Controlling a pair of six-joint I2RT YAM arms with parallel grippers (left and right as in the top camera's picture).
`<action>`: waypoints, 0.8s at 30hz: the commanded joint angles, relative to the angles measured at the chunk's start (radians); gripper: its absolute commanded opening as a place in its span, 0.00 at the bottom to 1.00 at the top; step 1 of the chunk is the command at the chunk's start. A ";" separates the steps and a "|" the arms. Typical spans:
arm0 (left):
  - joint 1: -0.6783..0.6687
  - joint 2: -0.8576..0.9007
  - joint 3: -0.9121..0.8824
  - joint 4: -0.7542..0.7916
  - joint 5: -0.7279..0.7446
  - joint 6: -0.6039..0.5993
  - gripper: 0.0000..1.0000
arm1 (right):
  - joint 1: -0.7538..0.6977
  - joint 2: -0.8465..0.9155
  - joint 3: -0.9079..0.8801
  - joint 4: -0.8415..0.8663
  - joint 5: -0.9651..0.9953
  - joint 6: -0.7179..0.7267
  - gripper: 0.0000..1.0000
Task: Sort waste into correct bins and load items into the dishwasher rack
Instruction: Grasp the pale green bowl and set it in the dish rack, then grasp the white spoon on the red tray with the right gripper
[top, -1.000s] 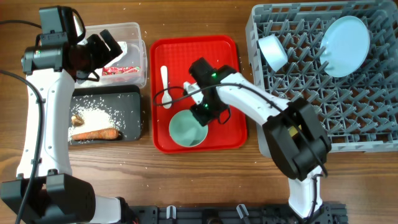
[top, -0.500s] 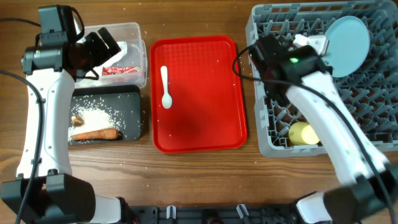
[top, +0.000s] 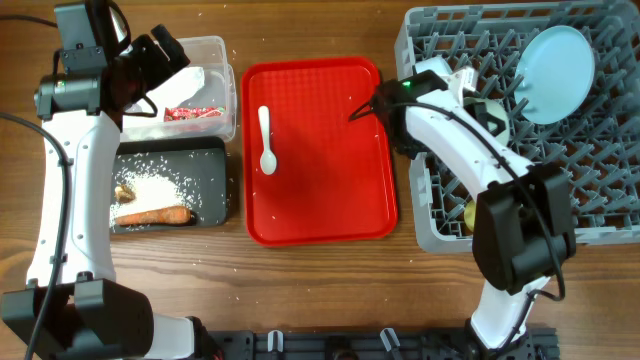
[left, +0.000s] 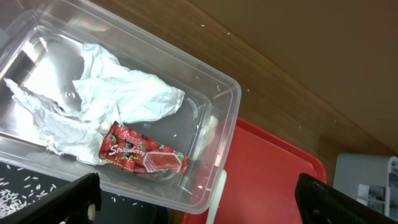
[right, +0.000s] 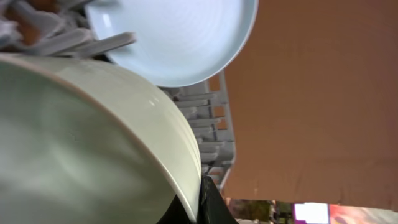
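Observation:
My right gripper (top: 472, 97) is over the left part of the grey dishwasher rack (top: 600, 200). In the right wrist view it (right: 202, 200) is shut on the rim of a pale teal bowl (right: 81, 143), close to the pale blue plate (right: 180, 37) that stands in the rack (top: 555, 60). A yellow cup (top: 469, 213) shows in the rack beside my arm. The white spoon (top: 265, 140) lies on the red tray (top: 320, 200). My left gripper (left: 205, 202) is open and empty above the clear bin (left: 224, 93), which holds the white napkin (left: 118, 93) and red wrapper (left: 143, 155).
The black bin (top: 215, 160) in front of the clear bin (top: 225, 50) holds the carrot stick (top: 155, 214), a brown scrap (top: 124, 191) and rice (top: 165, 185). A few rice grains lie on the wooden table. Rack pegs (right: 211, 134) stand close to the bowl.
My right arm has moved from the red tray to the rack with the teal bowl. The bowl is gone from the tray. A yellow cup now shows in the rack. My left arm barely moved.

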 joint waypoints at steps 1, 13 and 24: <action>0.005 -0.009 0.011 0.018 -0.010 -0.008 1.00 | 0.042 0.024 -0.001 0.000 -0.200 0.000 0.04; 0.005 -0.009 0.011 0.055 -0.010 -0.008 1.00 | 0.089 0.023 0.005 0.019 -0.516 -0.146 0.37; 0.005 -0.009 0.011 0.039 -0.010 -0.008 1.00 | 0.089 -0.122 0.310 0.176 -0.978 -0.381 1.00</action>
